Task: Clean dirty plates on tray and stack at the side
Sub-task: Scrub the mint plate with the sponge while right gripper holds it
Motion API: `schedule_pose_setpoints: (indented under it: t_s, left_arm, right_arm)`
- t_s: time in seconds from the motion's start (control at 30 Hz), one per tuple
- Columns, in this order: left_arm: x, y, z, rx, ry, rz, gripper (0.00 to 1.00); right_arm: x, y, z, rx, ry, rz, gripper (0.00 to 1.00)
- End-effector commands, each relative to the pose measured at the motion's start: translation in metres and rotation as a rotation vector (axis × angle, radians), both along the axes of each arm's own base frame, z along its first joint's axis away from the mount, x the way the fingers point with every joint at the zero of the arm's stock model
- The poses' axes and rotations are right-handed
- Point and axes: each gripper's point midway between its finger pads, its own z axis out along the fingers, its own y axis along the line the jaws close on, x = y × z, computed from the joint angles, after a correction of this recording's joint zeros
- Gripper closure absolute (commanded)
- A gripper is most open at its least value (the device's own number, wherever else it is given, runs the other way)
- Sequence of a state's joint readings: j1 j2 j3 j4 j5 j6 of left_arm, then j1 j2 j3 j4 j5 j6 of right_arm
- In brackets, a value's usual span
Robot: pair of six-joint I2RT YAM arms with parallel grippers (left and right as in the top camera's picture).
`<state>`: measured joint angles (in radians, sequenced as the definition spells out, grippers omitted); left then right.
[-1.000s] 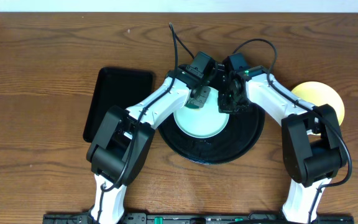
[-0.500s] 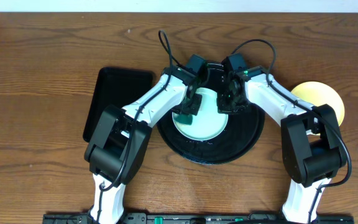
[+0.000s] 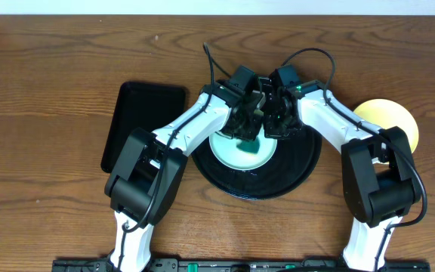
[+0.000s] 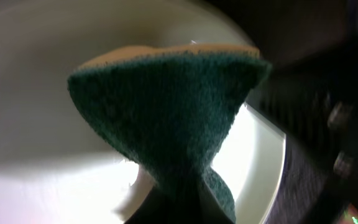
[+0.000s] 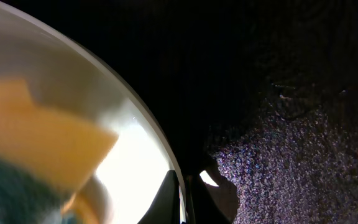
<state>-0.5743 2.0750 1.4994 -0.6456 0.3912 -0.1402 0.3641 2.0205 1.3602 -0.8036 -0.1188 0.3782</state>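
Observation:
A pale mint plate [image 3: 242, 155] lies on the round black tray [image 3: 297, 162]. My left gripper [image 3: 248, 130] is shut on a green-and-yellow sponge [image 4: 166, 112] and presses it on the plate's upper middle. My right gripper [image 3: 276, 125] is shut on the plate's right rim [image 5: 160, 146]; the rim sits between its fingers [image 5: 182, 202]. The sponge also shows blurred in the right wrist view [image 5: 36, 143]. A pale yellow plate [image 3: 391, 119] lies on the table right of the tray, partly hidden by my right arm. A second mint plate does not show.
A rectangular black tray [image 3: 140, 125] lies left of the round tray. The wooden table's far edge meets a white wall at the top.
My left gripper moved the sponge from the plate's left side toward its middle and right, closer to my right gripper. The right gripper and the plate held still.

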Motion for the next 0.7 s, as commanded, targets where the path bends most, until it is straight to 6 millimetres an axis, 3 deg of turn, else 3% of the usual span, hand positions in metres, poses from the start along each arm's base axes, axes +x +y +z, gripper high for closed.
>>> schedule_pose_setpoints:
  t_s: [0.0,0.2,0.37,0.57,0.67]
  left_arm:
    - [0.021,0.013,-0.013,0.09,-0.101,0.019,0.92]
    - [0.062,0.058,-0.012,0.354,-0.31,0.124,0.92]
    - [0.076,0.085,-0.005,0.5,-0.401,0.177,0.92]
    - [0.077,0.087,-0.004,0.502,-0.402,0.215,0.93]
    - [0.065,0.066,-0.011,0.392,-0.326,0.172,0.92]
  right_arm:
    - [-0.012,-0.003,-0.019,-0.036,0.058,0.001,0.99]
    - [-0.012,-0.003,-0.019,-0.036,0.058,0.001,0.99]
    - [-0.012,-0.003,-0.019,-0.036,0.058,0.001,0.99]
    - [-0.012,-0.003,-0.019,-0.036,0.058,0.001,0.99]
    - [-0.012,-0.003,-0.019,-0.036,0.058,0.001,0.99]
